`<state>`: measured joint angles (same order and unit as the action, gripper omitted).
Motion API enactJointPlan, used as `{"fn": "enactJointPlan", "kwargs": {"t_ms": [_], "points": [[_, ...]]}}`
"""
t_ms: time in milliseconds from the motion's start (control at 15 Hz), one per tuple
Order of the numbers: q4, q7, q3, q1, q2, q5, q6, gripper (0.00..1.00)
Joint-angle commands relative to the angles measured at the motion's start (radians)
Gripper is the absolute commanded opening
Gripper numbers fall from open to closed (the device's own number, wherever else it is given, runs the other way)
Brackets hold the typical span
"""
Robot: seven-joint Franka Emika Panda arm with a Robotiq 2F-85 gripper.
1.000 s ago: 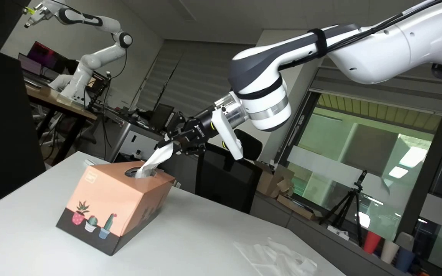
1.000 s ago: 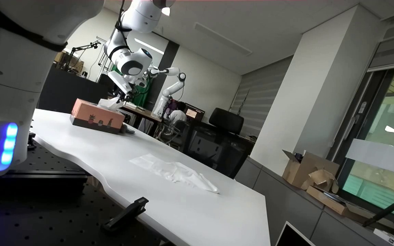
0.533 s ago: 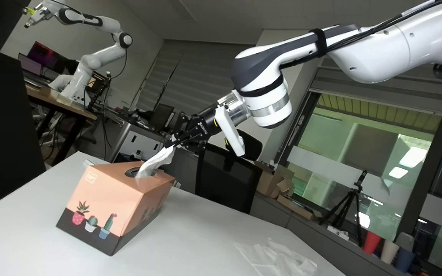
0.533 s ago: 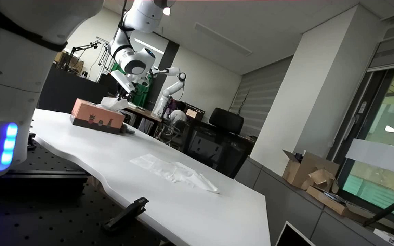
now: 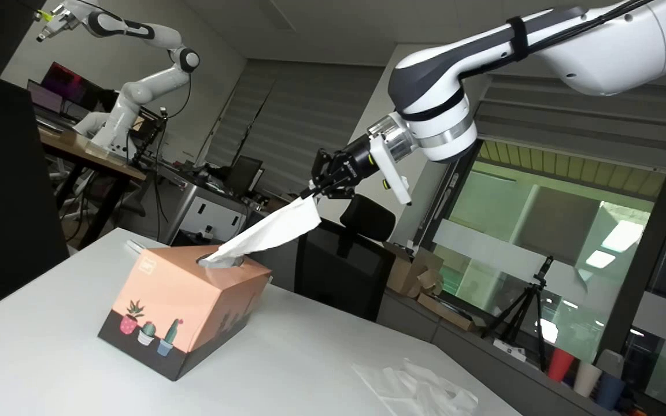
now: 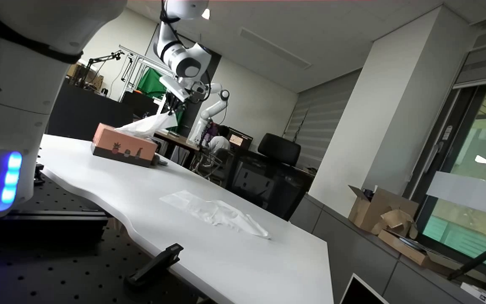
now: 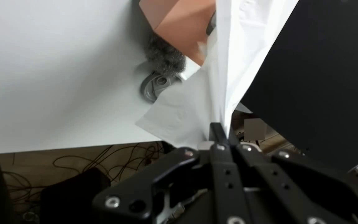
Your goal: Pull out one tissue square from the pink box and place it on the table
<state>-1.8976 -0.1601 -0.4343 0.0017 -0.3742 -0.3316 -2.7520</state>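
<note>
The pink box (image 5: 171,289) stands on the table (image 5: 321,364), with its dark band of potted plants at the bottom; it also shows in an exterior view (image 6: 127,145) and partly in the wrist view (image 7: 186,26). My gripper (image 5: 309,193) is up and beyond the box, shut on the tissue square (image 5: 278,228). The white sheet stretches slantwise from the fingertips down to the box's opening, its lower end still inside. In the wrist view the closed fingertips (image 7: 225,133) pinch the sheet (image 7: 247,46), which hides part of the box.
A crumpled white tissue (image 6: 220,213) lies farther along the table; it also shows in an exterior view (image 5: 422,390). A fuzzy grey thing (image 7: 166,57) and a grey plastic object (image 7: 157,85) lie beside the box. A dark panel (image 5: 9,190) borders the table. A black clamp (image 6: 156,266) sits near the table edge.
My gripper has moved up and away from the box, drawing a longer stretch of tissue out of the opening. The box has slid slightly the same way. The crumpled tissue has not moved.
</note>
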Motion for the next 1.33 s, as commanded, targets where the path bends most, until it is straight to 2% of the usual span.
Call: {"fn": "enactJointPlan", "kwargs": {"t_ms": [0,133,267,533,733,933,1267], "points": [[-0.015,0.024,0.096,0.011,0.121,0.012,0.069,0.00],[-0.022,0.059,0.175,0.023,0.162,0.061,0.078,0.00],[-0.026,0.120,0.267,0.032,0.187,0.159,0.094,0.00],[0.002,0.287,0.440,0.047,0.163,0.457,0.102,0.00],[0.042,0.387,0.533,0.062,0.124,0.676,0.201,0.00],[0.080,0.443,0.576,0.079,0.088,0.831,0.345,0.00],[0.157,0.494,0.588,0.112,0.017,1.021,0.615,0.00]]}}
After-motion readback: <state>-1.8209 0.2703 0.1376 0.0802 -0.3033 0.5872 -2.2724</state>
